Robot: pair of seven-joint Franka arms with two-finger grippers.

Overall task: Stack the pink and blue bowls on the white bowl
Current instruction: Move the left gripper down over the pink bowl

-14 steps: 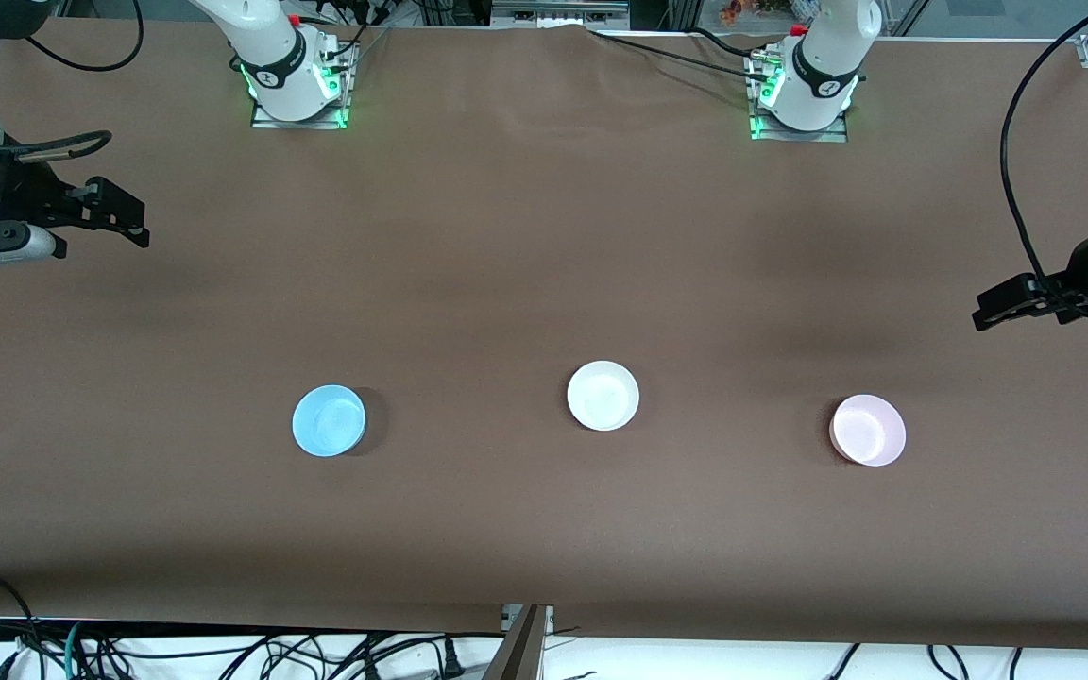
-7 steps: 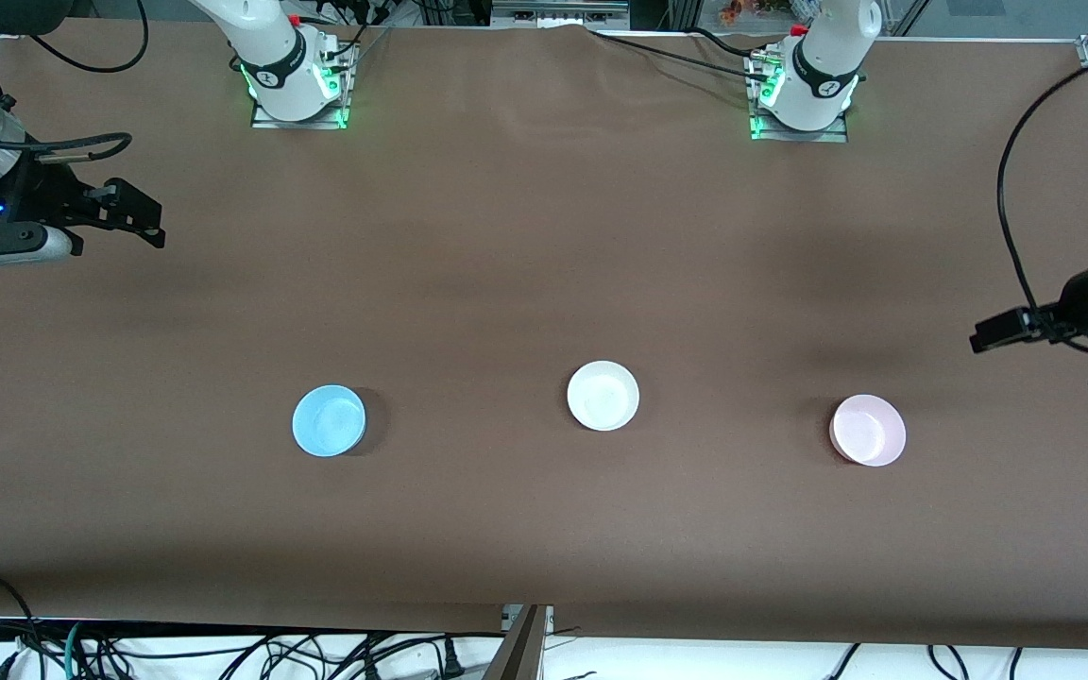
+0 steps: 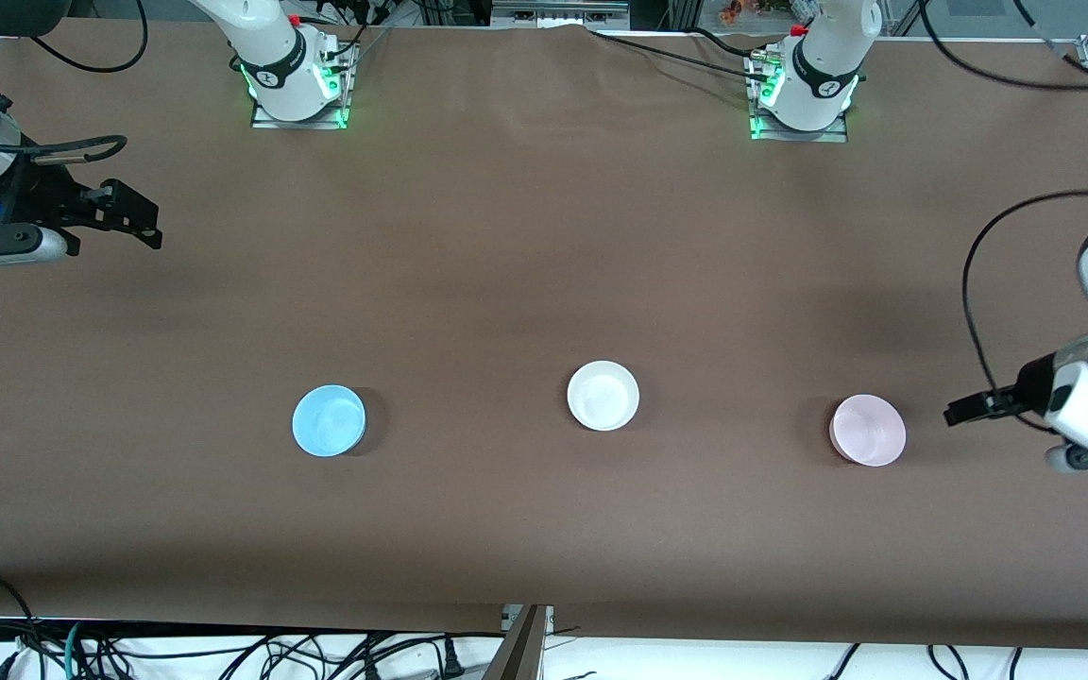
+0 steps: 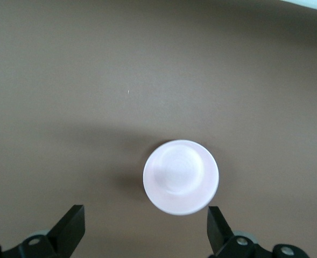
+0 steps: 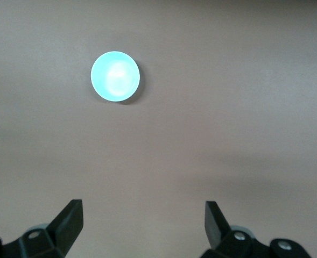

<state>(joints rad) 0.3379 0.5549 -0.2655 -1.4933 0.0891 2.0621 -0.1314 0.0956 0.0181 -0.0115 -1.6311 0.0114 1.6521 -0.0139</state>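
On the brown table (image 3: 544, 236) three bowls are set in a row, well apart. The pink bowl (image 3: 868, 430) and the blue bowl (image 3: 329, 420) are placed slightly nearer to the front camera, the white bowl (image 3: 603, 395) between them, a little farther. The left tool (image 3: 961, 412) is seen with its fingers spread and empty, still well above the table and to the side of the pink bowl, which lies toward the table's middle from it. The right tool (image 3: 133, 219), also released and empty, is held well apart from the blue bowl. Nothing is stacked yet; the left arm is judged the nearer to a grasp.

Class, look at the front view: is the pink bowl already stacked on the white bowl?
No, the pink bowl sits alone on the table, apart from the white bowl.
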